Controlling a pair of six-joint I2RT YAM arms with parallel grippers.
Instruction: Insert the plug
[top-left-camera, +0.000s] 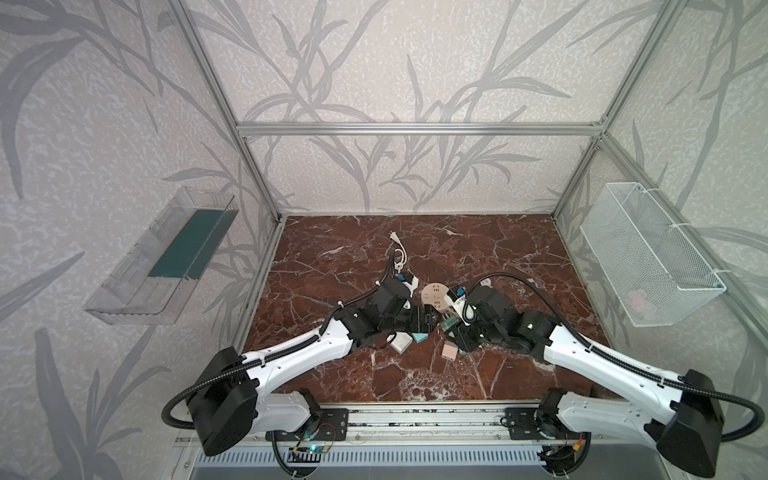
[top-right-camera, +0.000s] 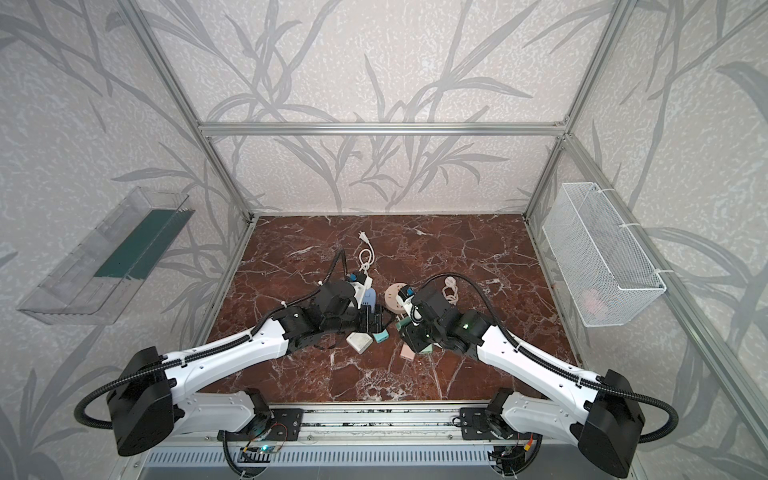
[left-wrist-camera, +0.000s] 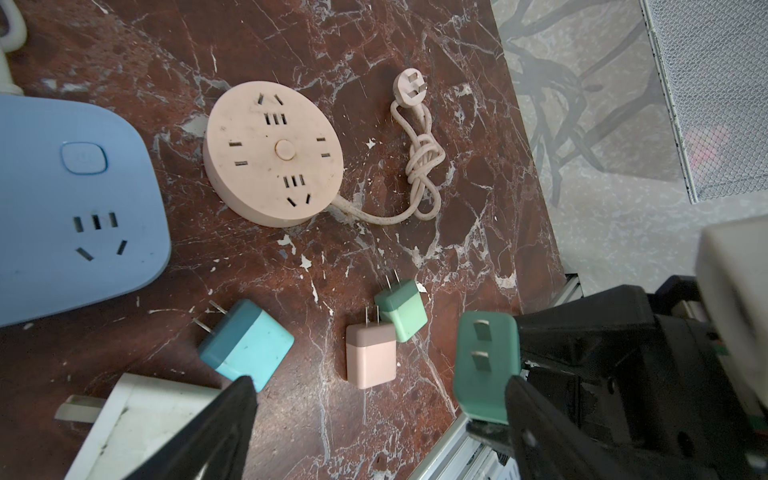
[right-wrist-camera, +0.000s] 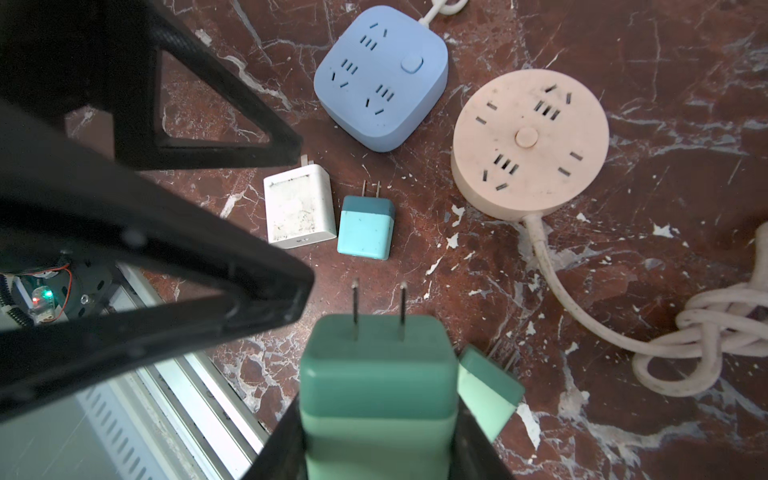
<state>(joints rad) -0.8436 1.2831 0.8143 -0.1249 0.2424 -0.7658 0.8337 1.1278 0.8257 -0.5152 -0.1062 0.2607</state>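
**Jaws: left spread and empty, right clamped on the green plug**

Jaws on the left gripper (left-wrist-camera: 381, 381) stand wide apart with nothing between them. It hovers low over the marble table (left-wrist-camera: 291, 50), its tips close to the right arm's load. Just beside it lie a white charger (right-wrist-camera: 299, 205) and a blue plug (right-wrist-camera: 366, 226), side by side and flat on the table. Behind them sits the blue power strip (right-wrist-camera: 380, 79). Just right of that is the round pink power strip (right-wrist-camera: 530, 143), whose cord (right-wrist-camera: 552, 270) trails off into a knotted bundle. Every socket that shows on both strips is empty. Nearer the front edge lie a pink plug (left-wrist-camera: 371, 359) and a pale green plug (left-wrist-camera: 402, 309), touching or nearly so. Rightmost, the right gripper (right-wrist-camera: 380, 432) is closed on the dark green plug (right-wrist-camera: 376, 357), one jaw on each side of its body. It holds the plug clear of the table, with both prongs bare and pointing toward the strips.

As I judge it, the pick-up is done and the insertion has not begun. What is left is to carry the plug to a two-slot socket, line the prongs up with the slots, and press it home. The free left gripper looks placed to take hold of the plug, though that is a guess.
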